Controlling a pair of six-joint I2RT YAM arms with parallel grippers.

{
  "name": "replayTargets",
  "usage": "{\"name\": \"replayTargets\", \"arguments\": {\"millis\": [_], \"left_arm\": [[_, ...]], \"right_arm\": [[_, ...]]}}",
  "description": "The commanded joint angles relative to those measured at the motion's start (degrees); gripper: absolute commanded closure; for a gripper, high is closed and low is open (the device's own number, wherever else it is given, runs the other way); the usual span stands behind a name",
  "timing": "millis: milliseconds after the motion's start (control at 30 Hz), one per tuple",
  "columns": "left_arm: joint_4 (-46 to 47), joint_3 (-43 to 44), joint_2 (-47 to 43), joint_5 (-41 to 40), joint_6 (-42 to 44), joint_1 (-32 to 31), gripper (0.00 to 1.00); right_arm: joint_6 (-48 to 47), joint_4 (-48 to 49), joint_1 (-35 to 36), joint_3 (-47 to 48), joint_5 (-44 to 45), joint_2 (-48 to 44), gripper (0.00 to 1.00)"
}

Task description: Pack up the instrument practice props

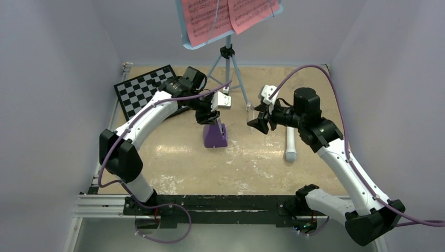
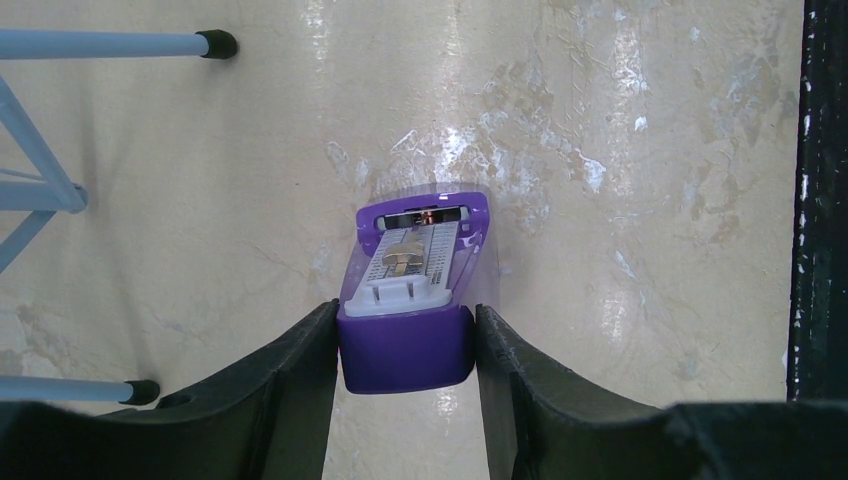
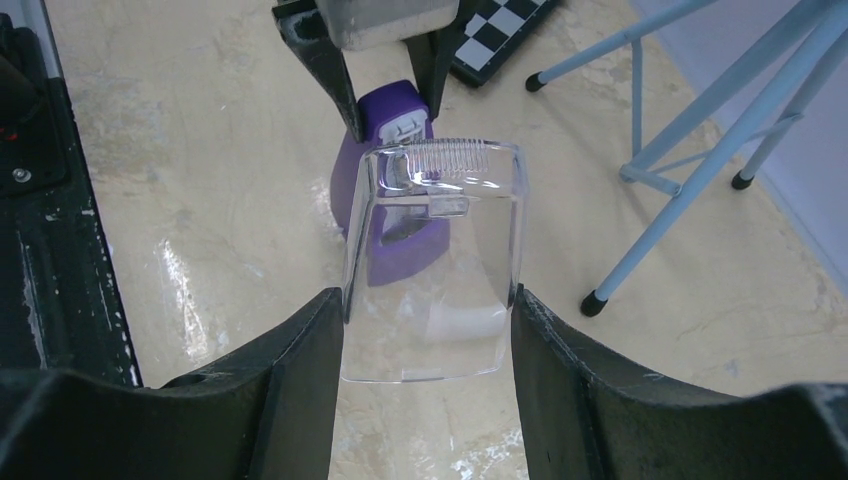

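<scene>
Left gripper (image 2: 405,318) fingers clamp the small purple wedge-shaped metronome (image 2: 415,262) on the beige bench (image 2: 640,260); right gripper (image 3: 428,302) fingers pinch its clear plastic cover (image 3: 435,255) nearby. Alignment looks uncertain: askew, the cover could jam or slip.

On table (image 1: 262,173): metronome (image 1: 215,135) mid, stand (image 1: 228,52) behind it, microphone (image 1: 290,146) to its rt, chessboard (image 1: 139,90) back-left
</scene>
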Motion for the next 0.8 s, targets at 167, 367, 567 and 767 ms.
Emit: {"name": "replayTargets", "arguments": {"millis": [167, 367, 567, 767], "left_arm": [[-8.52, -1.42, -2.08, 9.94, 9.13, 0.67, 1.00], [-9.62, -3.99, -7.24, 16.40, 13.62, 1.18, 1.00], [-13.43, -4.88, -7.92, 19.65, 20.56, 1.19, 1.00], [-15.88, -8.07, -9.87, 20.56, 27.01, 0.92, 1.00]], "right_arm": [[-0.52, 0.43, -0.52, 2.56, -0.66, -0.06, 1.00], [-6.23, 0.78, -0.55, -1.99, -8.05, -2.76, 1.00], [-10.57, 1.72, 1.49, -4.32, -14.60, -0.68, 1.00], [-14.45, 9.75, 7.02, -10.10, -15.25, 0.35, 1.00]]}}
